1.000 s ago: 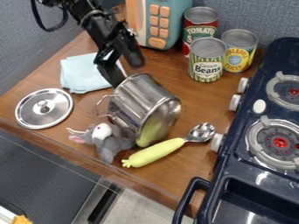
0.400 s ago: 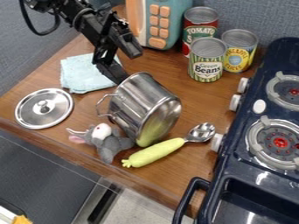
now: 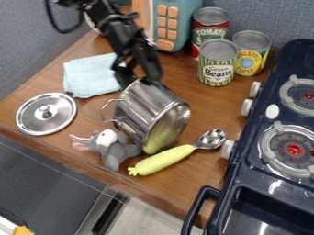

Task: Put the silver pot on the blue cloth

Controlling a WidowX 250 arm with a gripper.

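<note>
Hanging down from the upper left as I look, the black gripper [image 3: 141, 81] is right at the near-to-it end of the silver pot [image 3: 150, 112]. Its two fingers stand wide apart over that end; I cannot tell whether either one touches the metal. The pot lies tipped over near the middle of the wooden counter [image 3: 101, 147], below and slightly right of the gripper, with its other round end slanting toward the lower right. A wire handle [image 3: 105, 111] sticks out from its left side.

The pot is off the blue cloth [image 3: 89, 75], which lies flat and wrinkled to the upper left of it, left of the gripper. Below the cloth, a round metal lid [image 3: 46, 114] lies with its knob up. Just beside the pot, toward the counter's front edge, is a grey soft toy [image 3: 113, 149] with pink ears. A metal spoon with a yellow handle [image 3: 162, 159] lies at a slant near the pot's lower end. Three cans [image 3: 217, 66] stand upright behind, next to a blue-green box with orange buttons [image 3: 169, 23]. On the right is a dark blue stove [image 3: 257, 183].
</note>
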